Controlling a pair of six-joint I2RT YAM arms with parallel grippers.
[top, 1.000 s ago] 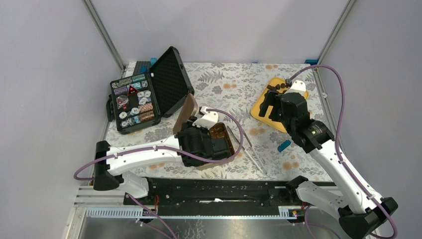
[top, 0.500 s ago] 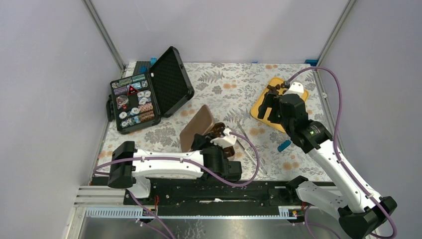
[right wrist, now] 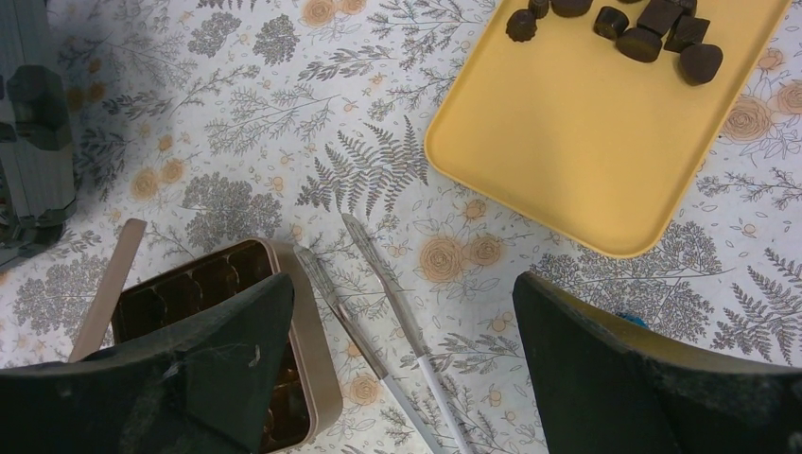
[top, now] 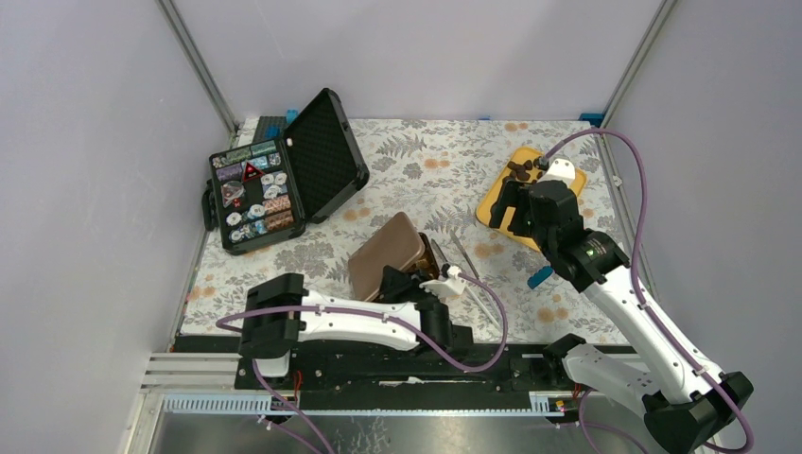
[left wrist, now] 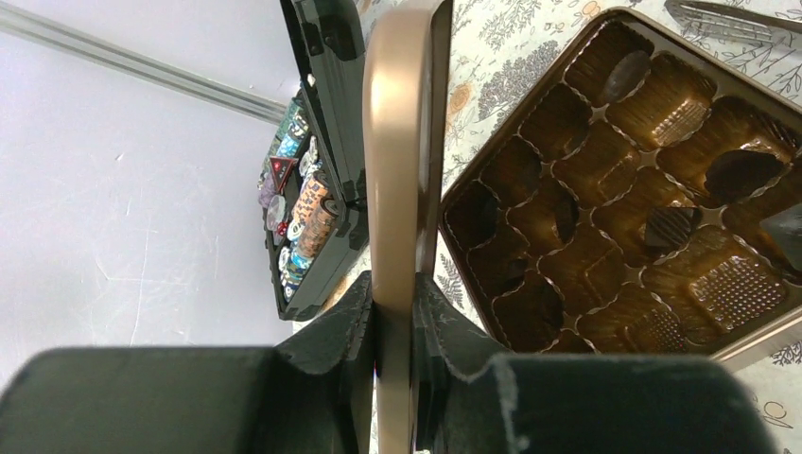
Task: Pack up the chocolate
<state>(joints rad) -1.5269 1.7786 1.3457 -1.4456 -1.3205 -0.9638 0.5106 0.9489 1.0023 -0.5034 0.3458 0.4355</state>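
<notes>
Several dark chocolate pieces (right wrist: 615,24) lie at the far end of a yellow tray (right wrist: 586,142), also seen in the top view (top: 523,168). No pieces can be seen in the compartments of the golden-brown tin (left wrist: 605,189). My left gripper (left wrist: 395,288) is shut on the edge of the flat brown lid (left wrist: 402,142). In the top view the lid (top: 386,253) leans over the tin (top: 433,257), mostly hiding it. My right gripper (right wrist: 402,378) is open and empty, hovering over the left part of the tray, as the top view (top: 515,203) shows.
Metal tongs (right wrist: 378,303) lie on the floral cloth right of the tin. An open black case (top: 284,180) with small items stands at the back left. A small blue object (top: 539,277) lies near the right arm. Grey walls enclose the table.
My left arm has swung the lid right and toward the near edge, and the lid has tipped from upright beside the tin to leaning over it. The right gripper has barely moved.
</notes>
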